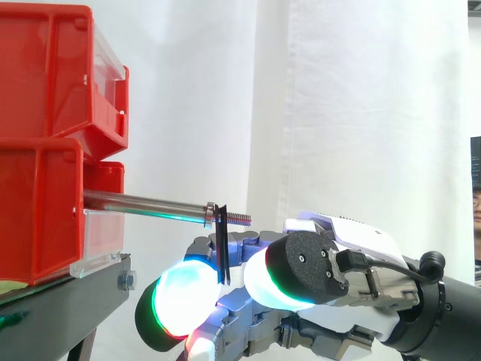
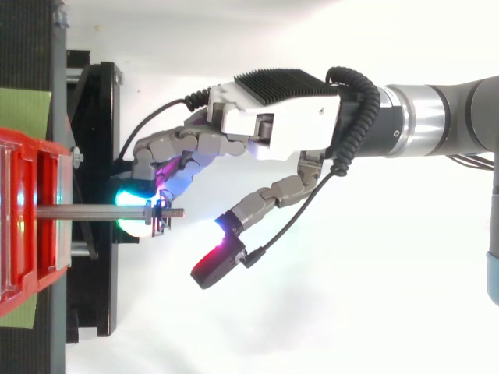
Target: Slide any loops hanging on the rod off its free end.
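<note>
A steel rod [image 1: 143,204] sticks out level from the lower red bin [image 1: 37,210] and ends in a threaded free tip [image 1: 240,219]. A black loop [image 1: 221,244] hangs on the rod just behind the thread, also visible from above as the loop [image 2: 161,217]. My hand [image 2: 273,117] reaches in from the right, its palm [image 1: 338,278] lower than the rod. Its long fingers [image 2: 168,152] bend down to the loop on the bin side, their glowing pads [image 1: 180,297] under the rod. The thumb [image 2: 222,261] stands wide apart on the other side of the rod, pinching nothing.
Two red bins [image 1: 52,75] are stacked on a black stand [image 1: 68,301] at the left, before a white curtain. A green mat [image 2: 23,113] lies on the stand. A person [image 1: 476,203] shows at the right edge of the side view. Beyond the rod's tip is free room.
</note>
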{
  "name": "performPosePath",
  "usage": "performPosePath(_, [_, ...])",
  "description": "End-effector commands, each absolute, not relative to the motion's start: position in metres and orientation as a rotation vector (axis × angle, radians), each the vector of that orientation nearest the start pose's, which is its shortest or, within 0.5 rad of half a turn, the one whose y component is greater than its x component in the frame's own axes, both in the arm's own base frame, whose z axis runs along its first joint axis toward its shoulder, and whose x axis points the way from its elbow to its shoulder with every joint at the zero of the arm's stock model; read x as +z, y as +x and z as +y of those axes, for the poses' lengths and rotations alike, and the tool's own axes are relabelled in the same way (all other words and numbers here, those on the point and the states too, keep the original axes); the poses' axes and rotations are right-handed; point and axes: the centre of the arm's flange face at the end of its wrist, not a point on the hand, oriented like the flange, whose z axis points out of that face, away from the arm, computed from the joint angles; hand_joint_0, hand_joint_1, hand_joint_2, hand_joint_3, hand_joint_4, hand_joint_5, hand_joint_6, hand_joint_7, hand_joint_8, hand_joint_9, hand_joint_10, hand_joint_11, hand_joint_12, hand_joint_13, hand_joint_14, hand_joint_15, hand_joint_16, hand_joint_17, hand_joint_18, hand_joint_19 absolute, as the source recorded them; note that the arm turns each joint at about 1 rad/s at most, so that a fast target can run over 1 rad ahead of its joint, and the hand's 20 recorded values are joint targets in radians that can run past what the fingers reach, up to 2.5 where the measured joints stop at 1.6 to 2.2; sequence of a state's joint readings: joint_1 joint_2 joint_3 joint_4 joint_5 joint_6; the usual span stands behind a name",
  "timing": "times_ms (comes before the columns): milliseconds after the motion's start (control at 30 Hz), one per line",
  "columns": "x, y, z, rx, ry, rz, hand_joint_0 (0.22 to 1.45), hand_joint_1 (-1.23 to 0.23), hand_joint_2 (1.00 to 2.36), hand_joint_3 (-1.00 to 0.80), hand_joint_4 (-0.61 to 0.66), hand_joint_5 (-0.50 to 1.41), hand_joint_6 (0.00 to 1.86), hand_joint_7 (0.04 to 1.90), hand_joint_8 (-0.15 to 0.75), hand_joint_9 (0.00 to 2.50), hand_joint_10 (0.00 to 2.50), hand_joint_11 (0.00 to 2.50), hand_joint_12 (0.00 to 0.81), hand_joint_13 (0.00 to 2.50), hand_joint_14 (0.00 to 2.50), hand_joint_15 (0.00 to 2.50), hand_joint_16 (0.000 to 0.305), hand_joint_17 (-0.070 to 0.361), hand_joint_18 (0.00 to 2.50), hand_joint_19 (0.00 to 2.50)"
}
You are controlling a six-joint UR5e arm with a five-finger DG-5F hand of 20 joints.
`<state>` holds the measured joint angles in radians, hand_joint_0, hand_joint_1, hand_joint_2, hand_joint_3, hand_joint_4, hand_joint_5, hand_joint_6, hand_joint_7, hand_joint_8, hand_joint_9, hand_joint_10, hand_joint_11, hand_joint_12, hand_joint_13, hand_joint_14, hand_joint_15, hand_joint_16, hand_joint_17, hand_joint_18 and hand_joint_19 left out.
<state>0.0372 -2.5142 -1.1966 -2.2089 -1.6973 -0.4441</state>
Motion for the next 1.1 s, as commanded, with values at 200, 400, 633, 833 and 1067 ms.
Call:
performPosePath(200, [0.1426, 0.8063, -0.0900, 1.087, 0.562, 1.154, 0.58, -0.62, 1.01, -0.39, 0.22, -0.10, 0.59, 1.25, 0.316, 0.87, 0.01, 0.33, 0.366, 0.86, 0.01, 0.30, 0.045, 0.102, 0.74, 0.44])
performPosePath(400, [0.1426, 0.8063, -0.0900, 1.088, 0.563, 1.154, 0.59, -0.61, 1.01, -0.38, 0.22, -0.09, 0.62, 1.23, 0.318, 0.88, 0.01, 0.33, 0.364, 0.87, 0.01, 0.30, 0.045, 0.102, 0.74, 0.44])
performPosePath(633, [0.1426, 0.8060, -0.0923, 1.088, 0.564, 1.154, 0.58, -0.59, 1.01, -0.39, 0.21, -0.09, 0.62, 1.21, 0.319, 0.90, 0.01, 0.34, 0.367, 0.88, 0.01, 0.30, 0.045, 0.102, 0.75, 0.44])
performPosePath(833, [0.1433, 0.8064, -0.0923, 1.088, 0.563, 1.152, 0.59, -0.59, 1.02, -0.29, 0.19, -0.11, 0.75, 1.19, 0.320, 0.90, 0.01, 0.34, 0.366, 0.88, 0.01, 0.30, 0.045, 0.102, 0.75, 0.45])
performPosePath(1067, [0.1426, 0.8060, -0.0923, 1.088, 0.564, 1.154, 0.58, -0.65, 1.02, -0.25, 0.20, -0.14, 0.83, 1.16, 0.320, 0.88, 0.01, 0.33, 0.367, 0.86, 0.01, 0.30, 0.046, 0.104, 0.75, 0.45])
